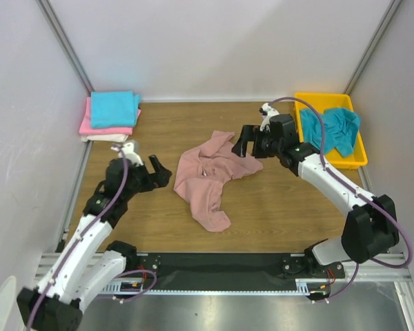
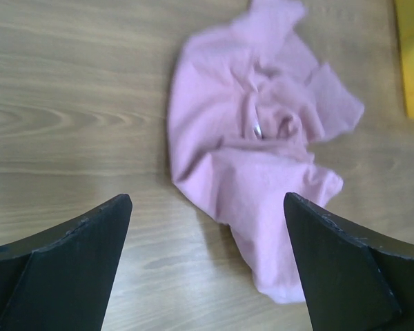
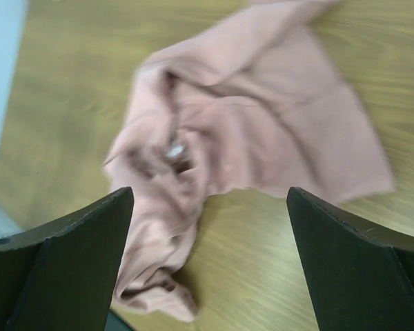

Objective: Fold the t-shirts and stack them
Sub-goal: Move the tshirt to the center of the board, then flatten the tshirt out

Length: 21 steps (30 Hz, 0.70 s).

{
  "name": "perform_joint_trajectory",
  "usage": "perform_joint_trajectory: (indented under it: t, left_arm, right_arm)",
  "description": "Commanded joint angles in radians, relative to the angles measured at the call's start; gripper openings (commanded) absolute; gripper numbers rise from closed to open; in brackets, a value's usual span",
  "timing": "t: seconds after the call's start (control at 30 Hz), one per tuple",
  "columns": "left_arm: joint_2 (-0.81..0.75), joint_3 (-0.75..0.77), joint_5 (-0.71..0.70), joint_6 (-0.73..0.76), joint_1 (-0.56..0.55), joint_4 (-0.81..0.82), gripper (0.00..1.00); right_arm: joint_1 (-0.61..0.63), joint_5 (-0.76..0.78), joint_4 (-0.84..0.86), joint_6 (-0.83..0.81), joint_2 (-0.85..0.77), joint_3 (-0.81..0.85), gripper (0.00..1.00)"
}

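Left tool (image 2: 207, 200) and right tool (image 3: 210, 194) wide open, empty, seemingly clear of dusty-pink t-shirt (image 1: 207, 181).

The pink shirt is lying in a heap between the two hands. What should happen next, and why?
Probably lower the right hand onto the nearest edge of the dusty-pink t-shirt and pinch it, to start spreading it. It lies crumpled, and that hand hovers open by its far-right edge; the left hand is open too.

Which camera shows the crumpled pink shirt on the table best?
Top external: the whole pink shirt shows, sharp and uncropped. Left wrist shows most of it, slightly blurred; right wrist is blurred and crops its top edge.
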Motion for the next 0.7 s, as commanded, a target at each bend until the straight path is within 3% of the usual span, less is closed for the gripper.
perform_joint_trajectory:
  t: [0.0, 0.33, 0.57, 0.67]
  left_arm:
    - [0.087, 0.041, -0.100, -0.038, -0.117, 0.084, 0.98]
    - [0.508, 0.327, -0.375, 0.145, -0.597, 0.023, 0.94]
    - [0.800, 0.534, -0.542, 0.205, -0.777, -0.112, 0.94]
    - [0.930, 0.612, -0.588, 0.179, -0.802, -0.178, 0.88]
  right_arm:
    - [-0.036, 0.154, -0.045, 0.107, 0.068, 0.024, 1.00]
    - [-0.056, 0.222, -0.015, 0.233, 0.166, -0.010, 0.94]
    - [-0.098, 0.232, -0.045, 0.230, 0.087, -0.057, 0.94]
    - [-0.133, 0.209, -0.051, 0.224, 0.045, -0.100, 0.94]
